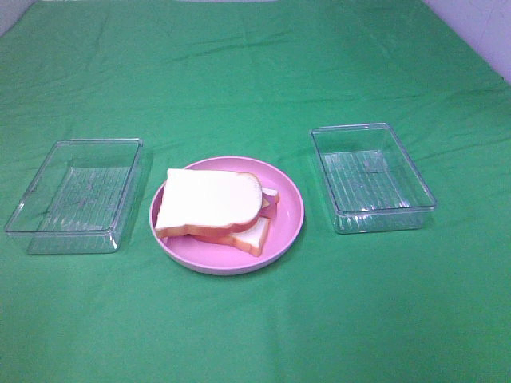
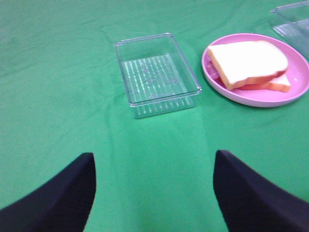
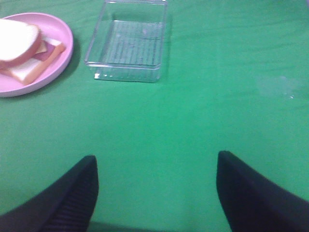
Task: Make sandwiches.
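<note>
A toy sandwich point(image 1: 211, 207) of white bread slices with orange-brown crust lies stacked on a round pink plate point(image 1: 289, 209) in the middle of the green cloth. A reddish filling peeks out between the slices. The left wrist view shows the sandwich point(image 2: 248, 64) far beyond my left gripper point(image 2: 154, 193), which is open over bare cloth. In the right wrist view the sandwich point(image 3: 21, 50) lies far from my right gripper point(image 3: 155, 193), also open with nothing between its fingers. Neither gripper shows in the exterior high view.
Two clear plastic trays flank the plate, one on the left point(image 1: 76, 194) and one on the right point(image 1: 371, 177). Nothing shows inside either. Green cloth point(image 1: 255, 327) covers the whole table.
</note>
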Robot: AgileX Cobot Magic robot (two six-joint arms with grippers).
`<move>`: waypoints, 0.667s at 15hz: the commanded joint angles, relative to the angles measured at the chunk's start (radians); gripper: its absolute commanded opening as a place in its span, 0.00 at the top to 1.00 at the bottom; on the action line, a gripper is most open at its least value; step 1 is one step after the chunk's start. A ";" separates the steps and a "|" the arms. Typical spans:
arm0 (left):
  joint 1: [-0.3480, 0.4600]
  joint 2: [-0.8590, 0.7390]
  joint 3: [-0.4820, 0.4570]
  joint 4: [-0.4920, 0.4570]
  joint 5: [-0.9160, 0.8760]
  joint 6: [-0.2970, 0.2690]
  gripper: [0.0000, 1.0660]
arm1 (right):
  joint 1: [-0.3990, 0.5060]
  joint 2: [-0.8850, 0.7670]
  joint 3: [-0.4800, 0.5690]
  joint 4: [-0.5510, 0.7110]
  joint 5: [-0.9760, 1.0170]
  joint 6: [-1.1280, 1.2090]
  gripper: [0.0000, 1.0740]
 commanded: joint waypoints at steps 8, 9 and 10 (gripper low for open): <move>0.119 -0.022 0.003 -0.006 -0.010 0.000 0.38 | -0.118 -0.007 0.001 0.010 -0.013 0.005 0.38; 0.119 -0.022 0.003 -0.006 -0.010 0.000 0.38 | -0.118 -0.007 0.001 0.010 -0.013 0.005 0.38; 0.119 -0.022 0.003 -0.006 -0.010 0.000 0.38 | -0.118 -0.007 0.001 0.010 -0.013 0.005 0.38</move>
